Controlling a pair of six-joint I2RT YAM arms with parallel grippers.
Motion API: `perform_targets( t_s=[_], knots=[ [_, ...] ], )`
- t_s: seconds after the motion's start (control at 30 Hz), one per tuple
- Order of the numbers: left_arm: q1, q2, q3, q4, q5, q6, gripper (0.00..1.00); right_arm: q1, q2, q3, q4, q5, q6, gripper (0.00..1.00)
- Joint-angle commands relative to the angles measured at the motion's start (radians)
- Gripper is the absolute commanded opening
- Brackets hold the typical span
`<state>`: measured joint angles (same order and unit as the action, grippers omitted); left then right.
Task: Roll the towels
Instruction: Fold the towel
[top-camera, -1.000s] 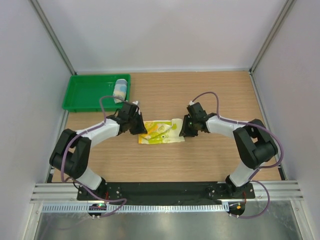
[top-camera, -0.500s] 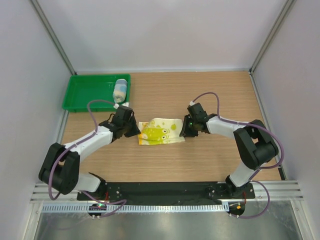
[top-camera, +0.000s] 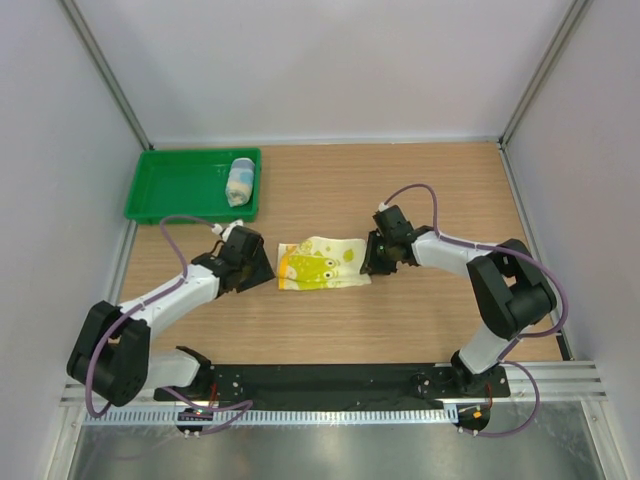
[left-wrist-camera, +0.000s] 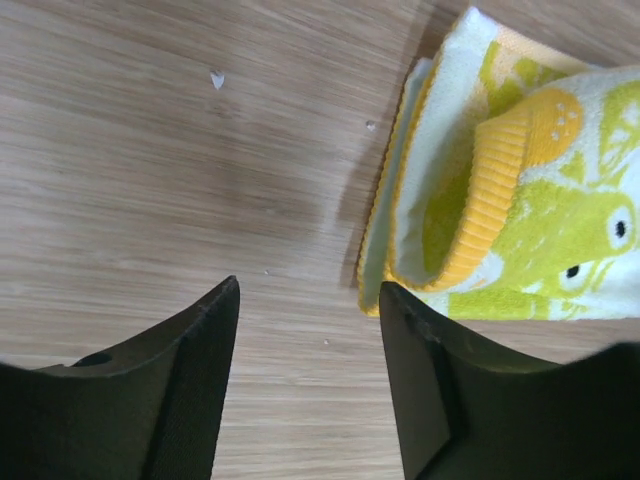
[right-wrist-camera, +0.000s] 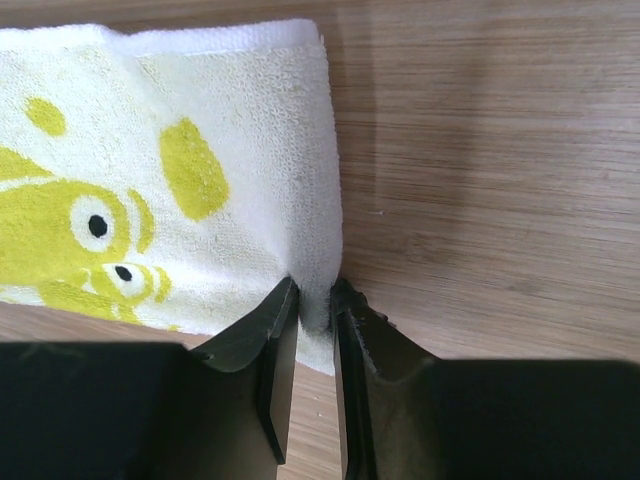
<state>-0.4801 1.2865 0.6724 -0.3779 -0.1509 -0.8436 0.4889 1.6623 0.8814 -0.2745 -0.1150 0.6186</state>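
Yellow towel lies flat mid-worktop, long axis left-right in the top view, between the two tools. Blue towel is already a roll, sitting at the right end of the tray; looks done.

Left tool: jaws apart, nothing between them, over bare worktop just beside the yellow towel's left end and not touching it. In the left wrist view the towel is ahead and to the right of the gap. That end is folded over, orange hem curled on top. It looks like a roll just begun, loose.

Right tool: jaws narrow, pinching the white right edge of the yellow towel near its front corner.

Judgement: the right arm anchors the far end and the left arm is nearer the folded end. The next move needs the left tool shifted right onto the fold, then rolling along the long axis toward the right tool. Risk: the fold flops open.
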Motion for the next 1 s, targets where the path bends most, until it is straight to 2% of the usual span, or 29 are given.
perform_targets(
  t_s=[0.0, 0.07, 0.17, 0.2, 0.33, 0.4, 0.5, 0.53, 0.57, 0.63, 0.67, 0.77, 0.8, 0.97],
  knots=[
    [-0.008, -0.052, 0.021, 0.02, -0.058, 0.009, 0.61, -0.004, 0.013, -0.007, -0.167, 0.103, -0.056, 0.28],
    [-0.008, -0.058, 0.047, 0.04, -0.056, 0.037, 0.71, -0.003, -0.021, -0.001, -0.196, 0.144, -0.06, 0.29],
    [-0.008, -0.027, 0.087, 0.066, -0.021, 0.064, 0.74, -0.003, -0.076, 0.013, -0.245, 0.181, -0.063, 0.32],
    [-0.008, -0.015, 0.113, 0.073, -0.012, 0.07, 0.75, -0.003, -0.088, 0.021, -0.262, 0.189, -0.065, 0.35],
    [-0.009, 0.057, 0.162, 0.12, 0.079, 0.097, 0.74, -0.003, -0.151, 0.071, -0.334, 0.248, -0.072, 0.61],
    [-0.008, 0.1, 0.174, 0.172, 0.176, 0.115, 0.74, 0.0, -0.199, 0.08, -0.348, 0.267, -0.068, 0.65],
    [-0.012, 0.146, 0.187, 0.238, 0.272, 0.129, 0.73, 0.017, -0.254, 0.085, -0.327, 0.235, -0.059, 0.66],
    [-0.011, 0.154, 0.191, 0.247, 0.286, 0.13, 0.72, 0.017, -0.266, 0.079, -0.309, 0.201, -0.059, 0.64],
    [-0.012, 0.166, 0.193, 0.252, 0.292, 0.132, 0.72, 0.017, -0.277, 0.068, -0.255, 0.166, -0.057, 0.56],
    [-0.014, 0.194, 0.199, 0.254, 0.301, 0.13, 0.72, 0.017, -0.291, 0.036, -0.15, 0.02, -0.045, 0.48],
    [-0.014, 0.204, 0.2, 0.254, 0.301, 0.129, 0.72, 0.017, -0.283, 0.027, -0.117, -0.017, -0.031, 0.37],
    [-0.014, 0.238, 0.202, 0.272, 0.321, 0.118, 0.71, 0.016, -0.209, 0.024, -0.057, -0.09, -0.011, 0.21],
    [-0.015, 0.244, 0.202, 0.28, 0.329, 0.115, 0.71, 0.017, -0.19, 0.022, -0.042, -0.098, -0.008, 0.12],
    [-0.015, 0.278, 0.208, 0.32, 0.364, 0.077, 0.71, 0.017, -0.078, -0.009, 0.02, -0.092, -0.003, 0.07]
  ],
)
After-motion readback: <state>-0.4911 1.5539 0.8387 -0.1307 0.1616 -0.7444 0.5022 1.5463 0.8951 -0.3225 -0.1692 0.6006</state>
